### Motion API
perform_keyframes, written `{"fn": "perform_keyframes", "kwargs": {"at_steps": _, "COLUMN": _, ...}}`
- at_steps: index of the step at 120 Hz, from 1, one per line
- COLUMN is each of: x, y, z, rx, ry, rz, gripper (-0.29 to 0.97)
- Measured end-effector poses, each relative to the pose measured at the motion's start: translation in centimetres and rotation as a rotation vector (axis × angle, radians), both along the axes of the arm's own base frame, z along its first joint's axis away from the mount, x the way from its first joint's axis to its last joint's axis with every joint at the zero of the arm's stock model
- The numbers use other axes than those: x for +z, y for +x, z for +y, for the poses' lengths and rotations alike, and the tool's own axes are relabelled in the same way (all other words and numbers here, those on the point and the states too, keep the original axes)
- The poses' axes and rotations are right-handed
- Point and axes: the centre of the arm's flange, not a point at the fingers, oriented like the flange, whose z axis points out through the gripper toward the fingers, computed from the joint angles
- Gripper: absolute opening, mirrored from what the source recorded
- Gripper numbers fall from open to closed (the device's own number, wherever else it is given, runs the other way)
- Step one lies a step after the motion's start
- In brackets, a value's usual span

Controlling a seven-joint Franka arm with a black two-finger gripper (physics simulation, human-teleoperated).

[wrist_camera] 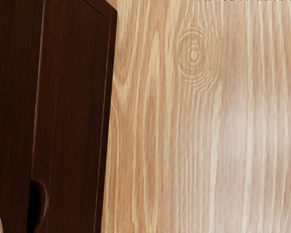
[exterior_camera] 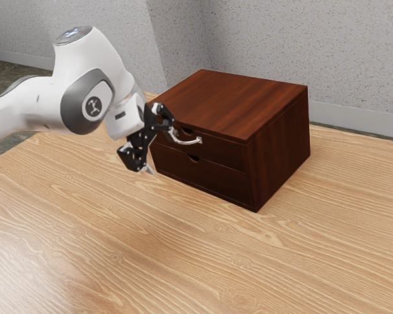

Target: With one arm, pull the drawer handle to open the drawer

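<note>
Counter (exterior_camera: pixel 183 261): pale wood with strong grain. The near stretch is bare planks, and in the wrist view it runs along beside the cabinet's foot (wrist_camera: pixel 208 145).
Arm (exterior_camera: pixel 72 98): white with grey joints. It comes in from the exterior view's left and hangs over the counter's left part.
Pincer (exterior_camera: pixel 156 144): black, with its fingers spread wide and nothing pinched between them. It is turned toward the cabinet's front, one finger high by the handle's nearer end and the other low, close above the counter. Whether the high finger touches the handle cannot be told.
Handle (exterior_camera: pixel 185 138): a silver bar on the upper drawer's front, just beside the pincer.
Upper drawer (exterior_camera: pixel 216 149): dark red-brown, its front level with the front of the one below.
Lower drawer (exterior_camera: pixel 203 173): same wood, with a small notch (exterior_camera: pixel 194 157) at its top edge. In the wrist view the notch (wrist_camera: pixel 36 204) shows as a dark hollow.
Cabinet (exterior_camera: pixel 249 104): a low box standing toward the counter's far edge, one corner turned to the camera. Its dark front panels show in the wrist view (wrist_camera: pixel 68 121).
Wall (exterior_camera: pixel 281 46): grey and speckled, behind the counter's far edge.
</note>
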Motion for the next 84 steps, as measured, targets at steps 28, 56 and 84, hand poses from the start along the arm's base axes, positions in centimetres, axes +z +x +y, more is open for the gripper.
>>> {"fn": "perform_keyframes", "kwargs": {"at_steps": 28, "x": -1.0, "y": 1.2, "z": -1.0, "rx": 0.043, "ry": -0.041, "rz": -0.031, "gripper": 0.68}}
{"fn": "perform_keyframes", "kwargs": {"at_steps": 56, "x": -1.8, "y": 1.9, "z": 2.1, "rx": 0.131, "ry": -0.047, "rz": -0.08, "gripper": 0.68}}
{"fn": "perform_keyframes", "kwargs": {"at_steps": 84, "x": -2.1, "y": 2.5, "z": 1.9, "rx": 0.151, "ry": -0.054, "rz": -0.111, "gripper": 0.68}}
